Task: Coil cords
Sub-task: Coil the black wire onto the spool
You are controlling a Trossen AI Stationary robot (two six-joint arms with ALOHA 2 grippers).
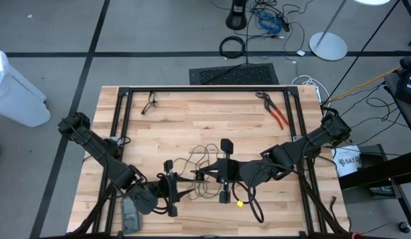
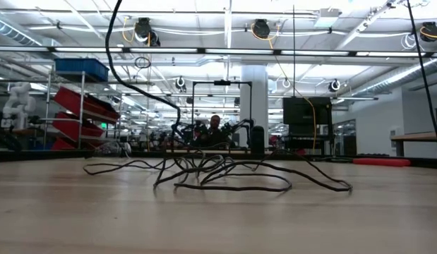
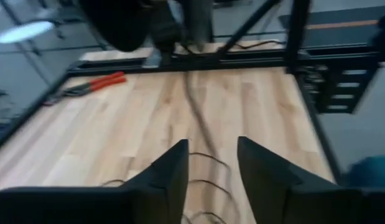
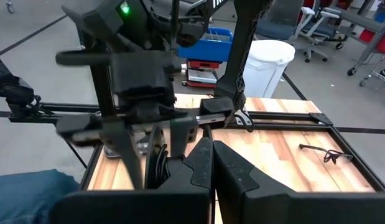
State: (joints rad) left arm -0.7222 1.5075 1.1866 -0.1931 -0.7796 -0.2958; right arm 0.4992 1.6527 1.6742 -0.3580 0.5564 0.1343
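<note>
The thin black cord [image 1: 202, 154] lies in loose, tangled loops [image 2: 225, 185] on the middle of the wooden table. One strand [image 3: 193, 102] runs in a slack curve from between my left fingers toward my right gripper. My left gripper [image 1: 190, 188] [image 3: 212, 158] is open near the table's front, pointing right, with the strand passing through its gap; I cannot tell whether it touches. My right gripper [image 1: 200, 174] [image 4: 211, 152] faces it from the right, shut, well above the loops. My right gripper is shut on a small coil of the cord [image 1: 194, 176], coming nearly level from the table's right. Its own fingers hide the place of contact in its wrist view. The strand hangs from it in a slack curve, and the rest lies slack on the table.
Red-handled pliers [image 1: 275, 109] lie at the far right and a pair of glasses [image 1: 150, 104] at the far left. A black metal frame [image 1: 205, 88] borders the tabletop. A white bin [image 4: 267, 62] stands beyond the table's left side.
</note>
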